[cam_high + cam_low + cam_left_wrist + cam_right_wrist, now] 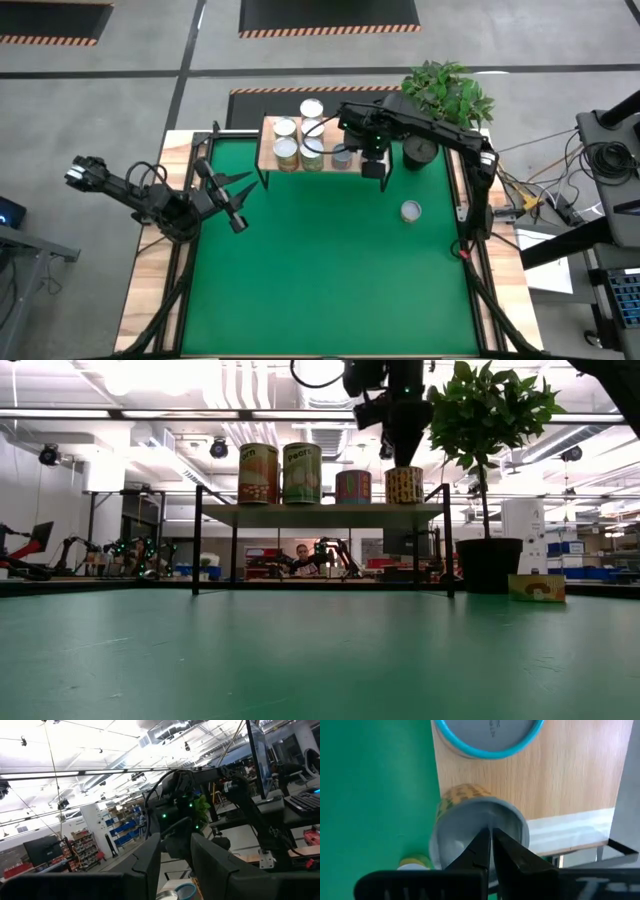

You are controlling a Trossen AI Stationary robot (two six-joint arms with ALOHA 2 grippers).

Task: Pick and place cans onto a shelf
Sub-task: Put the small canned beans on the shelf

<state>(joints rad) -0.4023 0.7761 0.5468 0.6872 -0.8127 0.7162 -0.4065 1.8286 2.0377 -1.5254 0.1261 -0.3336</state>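
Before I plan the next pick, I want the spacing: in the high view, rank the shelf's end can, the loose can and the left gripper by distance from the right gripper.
From the right gripper, high view:
1. End can, at the shelf's right end, just under it.
2. Loose can, on the green table, right side.
3. Left gripper, at the table's left.

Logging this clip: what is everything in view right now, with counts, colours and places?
cans: at least six; silver tops, yellow or grey-blue sides; most on the shelf, one alone on the table
shelf: one; light wood, black legs; table's far edge
table: one; green top
plant: one; green, dark pot; right of the shelf
person: one; in the room behind
left gripper: open, empty; table's left side
right gripper: shut; above the can at the shelf's right end
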